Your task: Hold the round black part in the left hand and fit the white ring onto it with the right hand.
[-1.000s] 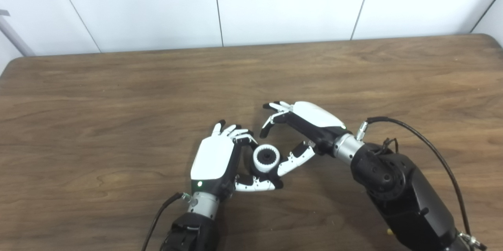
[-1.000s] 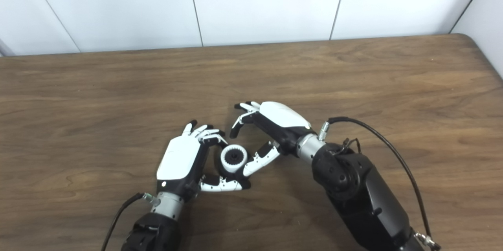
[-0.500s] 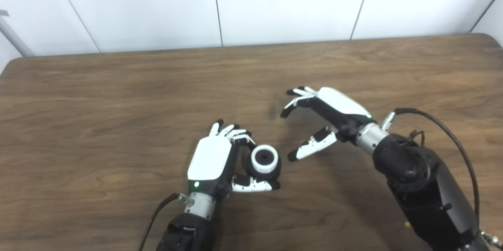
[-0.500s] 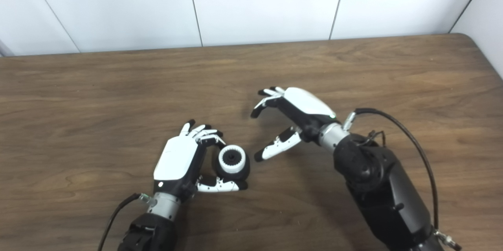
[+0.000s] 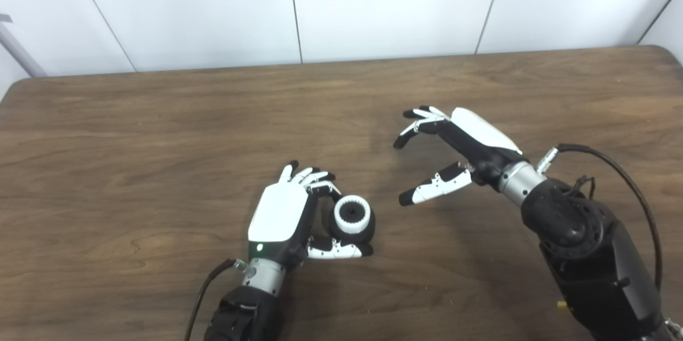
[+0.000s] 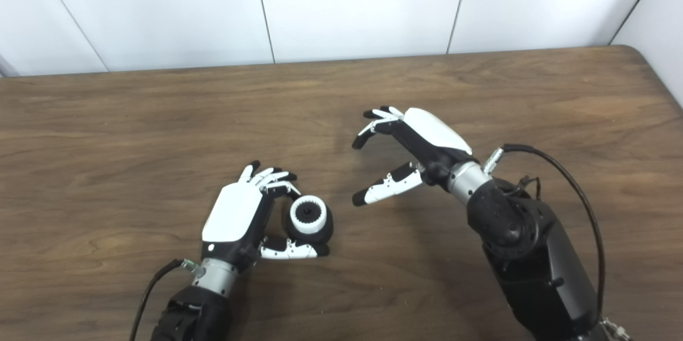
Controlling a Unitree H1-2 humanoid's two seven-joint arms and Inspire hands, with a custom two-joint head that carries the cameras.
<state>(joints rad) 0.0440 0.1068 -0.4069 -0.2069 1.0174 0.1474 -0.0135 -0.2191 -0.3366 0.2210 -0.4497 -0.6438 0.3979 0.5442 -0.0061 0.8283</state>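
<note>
The round black part point(image 5: 364, 226) sits low over the wooden table point(image 5: 160, 133) with the white ring point(image 5: 352, 214) seated on its upper face. My left hand point(image 5: 288, 213) is shut on the black part, fingers curled over its far side and thumb under its near side. My right hand point(image 5: 459, 143) hovers well to the right of the part and a little farther back, open, fingers spread and nothing in it. The same scene in the right eye view: the white ring point(image 6: 308, 214), left hand point(image 6: 237, 212), right hand point(image 6: 421, 141).
White wall panels point(image 5: 395, 5) rise behind the table's far edge. A black cable point(image 5: 603, 162) loops from the right wrist, and another cable point(image 5: 205, 290) trails from the left wrist toward the near edge.
My right hand let go of the white ring, opened and drew back up and to the right. My left hand, holding the part with the ring on it, shifted slightly left.
</note>
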